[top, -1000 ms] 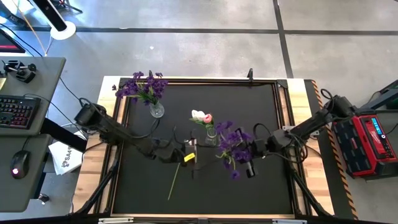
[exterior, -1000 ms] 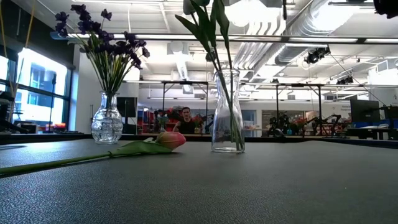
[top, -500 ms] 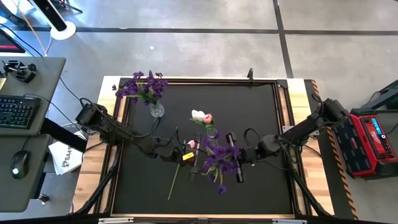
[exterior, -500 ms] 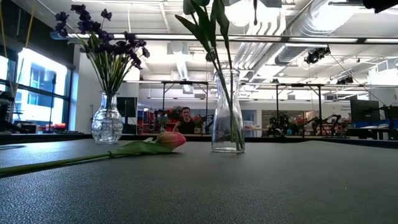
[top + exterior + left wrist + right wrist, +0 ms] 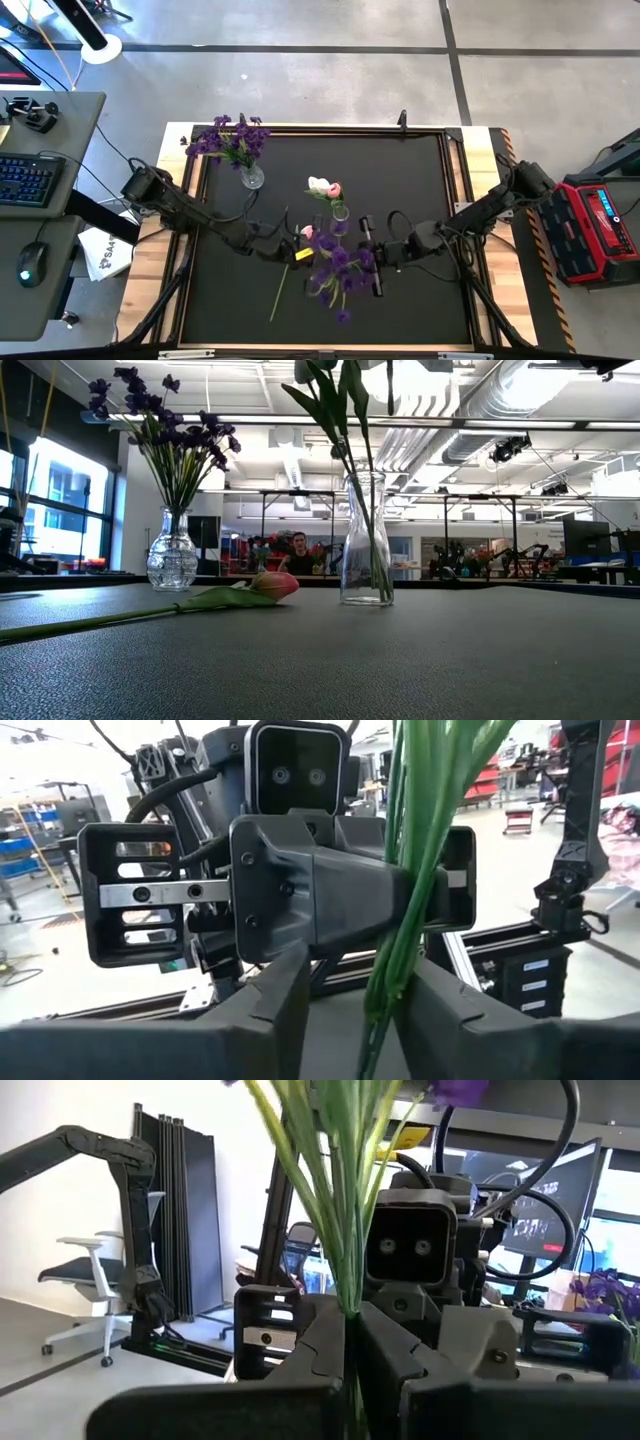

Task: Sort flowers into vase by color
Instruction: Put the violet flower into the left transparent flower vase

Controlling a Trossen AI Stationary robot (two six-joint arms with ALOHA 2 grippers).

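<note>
My right gripper (image 5: 354, 258) is shut on a bunch of purple flowers (image 5: 335, 266), held upright over the table's middle. My left gripper (image 5: 320, 256) faces it from the left, open. Its two fingers (image 5: 290, 995) stand on either side of the green stems (image 5: 385, 980). A pink tulip (image 5: 286, 278) lies flat on the mat, its head (image 5: 272, 585) near the narrow glass vase (image 5: 340, 212). That vase holds white and pink tulips. A round vase (image 5: 252, 177) at the far left holds more purple flowers. My right gripper pinches the bunch's green stems (image 5: 350, 1295) between its two fingers. The fingers come level from the table's right and lie across the stems. The bunch stands upright, clear of the table, blooms above the fingers. My left gripper: the stems run close beside one finger (image 5: 425, 1005); whether they touch, I cannot tell.
The black mat (image 5: 420, 180) is bare at the far right and along the near edge. Desks with a keyboard and mouse stand off the table's left, a red case off its right. A person shows far back in the room in the low view.
My right gripper has carried the purple bunch toward the table's left, up to my left gripper, and the stems now stand between the left fingers. The bunch has stayed upright and clear of the table.
</note>
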